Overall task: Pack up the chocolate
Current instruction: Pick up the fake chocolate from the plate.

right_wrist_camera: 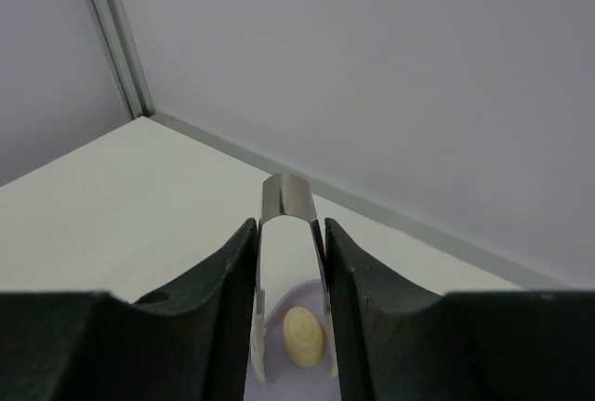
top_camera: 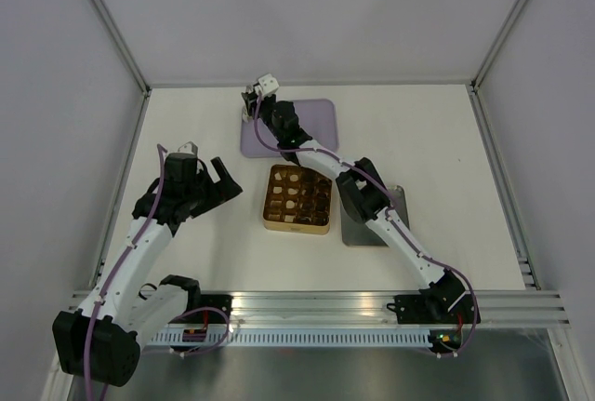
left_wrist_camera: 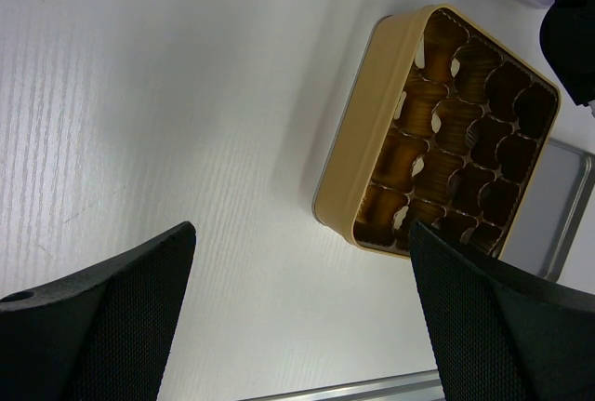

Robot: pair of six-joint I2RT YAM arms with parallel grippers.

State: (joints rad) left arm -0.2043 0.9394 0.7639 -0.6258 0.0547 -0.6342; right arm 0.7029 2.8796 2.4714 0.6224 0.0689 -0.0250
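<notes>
One pale cream piece of chocolate lies on the lilac tray, between the two arms of the metal tweezers. My right gripper is shut on those tweezers, and in the top view it reaches over the tray's far left corner. The gold gridded tin stands mid-table, with pale bits showing in several cells. My left gripper hovers left of the tin, open with nothing between its fingers.
A grey flat lid lies right of the tin, under the right arm. The lilac tray sits behind the tin. Enclosure walls stand close on the left, right and back. An aluminium rail runs along the near edge.
</notes>
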